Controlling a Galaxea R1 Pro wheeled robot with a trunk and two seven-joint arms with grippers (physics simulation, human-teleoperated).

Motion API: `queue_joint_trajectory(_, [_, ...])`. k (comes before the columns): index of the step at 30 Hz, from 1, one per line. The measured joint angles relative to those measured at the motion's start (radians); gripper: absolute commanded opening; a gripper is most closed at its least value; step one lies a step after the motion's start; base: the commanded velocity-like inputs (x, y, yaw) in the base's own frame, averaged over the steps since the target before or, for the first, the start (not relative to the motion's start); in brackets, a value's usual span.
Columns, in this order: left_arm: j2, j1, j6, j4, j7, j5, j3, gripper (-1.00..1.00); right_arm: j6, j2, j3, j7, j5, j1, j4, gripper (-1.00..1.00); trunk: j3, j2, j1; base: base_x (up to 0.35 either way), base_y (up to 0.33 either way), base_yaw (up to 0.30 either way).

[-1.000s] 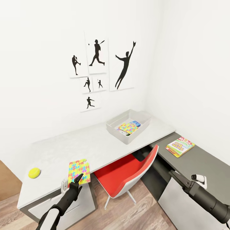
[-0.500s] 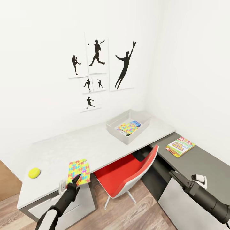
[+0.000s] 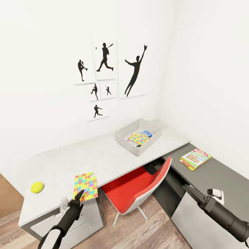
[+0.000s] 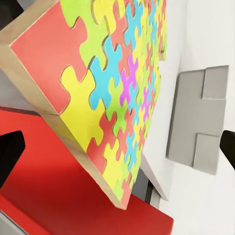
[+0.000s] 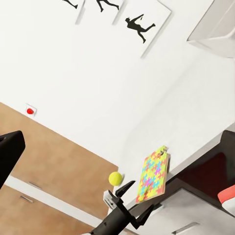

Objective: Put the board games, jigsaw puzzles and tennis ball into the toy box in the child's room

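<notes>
A jigsaw puzzle (image 3: 85, 185) lies at the front edge of the table (image 3: 103, 155), one corner hanging over it. My left gripper (image 3: 72, 199) is open just short of that corner. In the left wrist view the jigsaw puzzle (image 4: 112, 93) looms close ahead of the spread fingers (image 4: 10, 154). The tennis ball (image 3: 37, 187) rests to the puzzle's left. The toy box (image 3: 152, 137) stands at the table's far right end, holding another puzzle (image 3: 138, 139) and a blue board game (image 3: 146, 133). A SKIP BO board game (image 3: 195, 158) lies on the lower dark section. My right gripper (image 3: 200, 192) hangs open, empty.
A red and white swivel chair (image 3: 138, 188) is tucked under the table between my arms. Black sports pictures (image 3: 110, 76) hang on the white wall. The right wrist view shows a red wall button (image 5: 30, 111), the ball (image 5: 115, 178) and my left gripper (image 5: 123, 197).
My left gripper has drawn back and down from over the puzzle's near corner to just off the table's front edge. The puzzle, ball and right arm have not moved.
</notes>
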Motion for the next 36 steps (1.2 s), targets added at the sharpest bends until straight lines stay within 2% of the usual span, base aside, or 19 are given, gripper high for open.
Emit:
queue_joint_trajectory(10, [0.000, -0.001, -0.021, 0.003, 0.000, 0.000, 0.002, 1.00, 0.000, 0.000, 0.000, 0.000, 0.000, 0.000, 0.000, 1.00, 0.000, 0.000, 0.000, 0.001, 0.000, 0.000])
queue_joint_trajectory(36, [0.000, -0.001, -0.020, 0.003, -0.005, 0.000, 0.003, 1.00, 0.000, 0.000, 0.001, 0.000, 0.000, 0.000, 0.000, 1.00, 0.000, 0.000, 0.000, 0.030, -0.006, 0.000])
